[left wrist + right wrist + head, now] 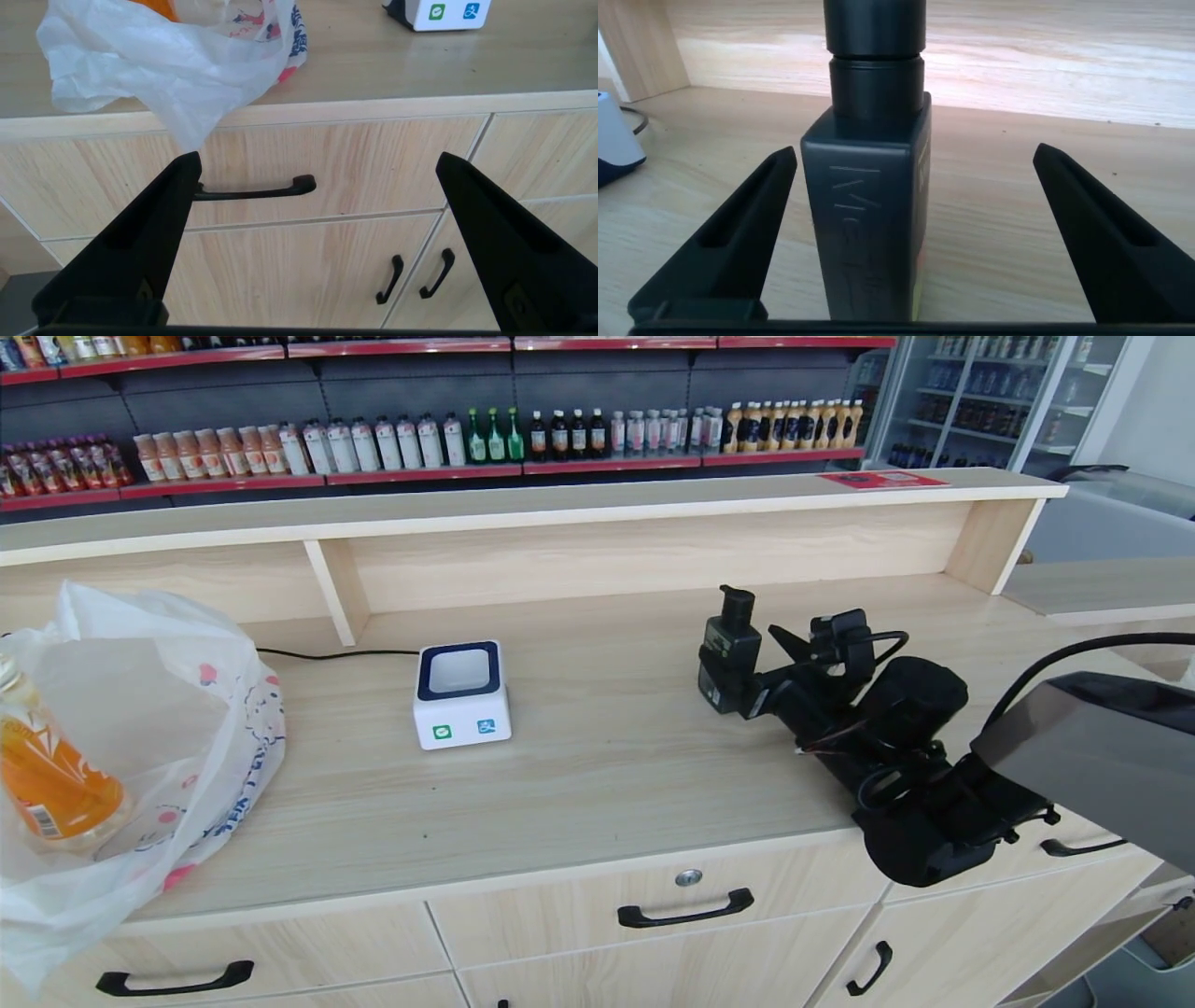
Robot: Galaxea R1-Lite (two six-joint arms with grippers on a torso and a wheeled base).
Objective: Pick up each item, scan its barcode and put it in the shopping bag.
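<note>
An orange drink bottle [51,775] already sits in the shopping bag [187,709], while the right hand [915,154], open, straddles the upright dark bottle [868,233] on the tabletop [607,784], not yet gripped, scanned or bagged.

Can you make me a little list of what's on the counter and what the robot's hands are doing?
Counter: light wood
Scanner: white box, mid-counter
Shopping bag: left end, orange drink bottle inside
Dark bottle: upright, right of scanner
Right gripper: open, fingers either side of dark bottle, not touching
Left gripper: open, facing the drawers
</note>
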